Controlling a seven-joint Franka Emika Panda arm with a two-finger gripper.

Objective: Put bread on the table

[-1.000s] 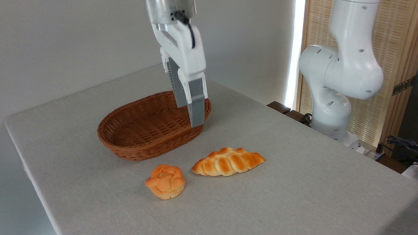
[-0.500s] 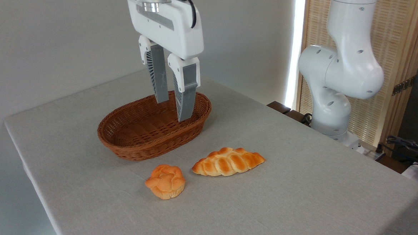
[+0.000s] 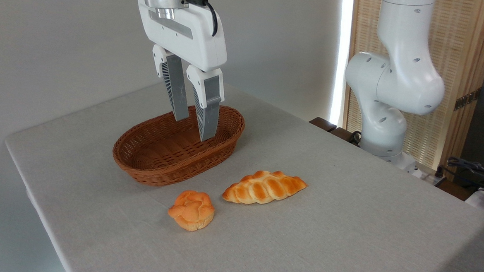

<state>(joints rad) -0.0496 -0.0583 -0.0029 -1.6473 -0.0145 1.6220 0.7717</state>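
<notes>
**Bread already on the cloth, my hand pulling away above the table**

The bread (image 3: 264,187), the long braided loaf, lies flat on the table (image 3: 345,224), in front of the basket (image 3: 178,145) and a little to its right, clear of the wicker rim. Just beside its left tip, apart from it by a small gap, sits the round knotted bun (image 3: 191,210), also on the cloth.

My gripper (image 3: 192,129) hangs high above the table, nearer the camera than the basket's far half, fingers pointing down, spread apart with clear daylight between them and nothing held. A second ago I was turned edge-on to the camera, lower and nearer the basket's right rim; since then I have swung round so both fingers show, and drifted up and to the left. The loaf and the bun have not moved at all across that second, and the basket stays where it was, empty as far as I can see into it.

I read that as the job being done: the loaf rests on the table, and I am retreating, not reaching. If anything is left, it is only to lift clear, my fingertips already well above the basket's rim.
</notes>
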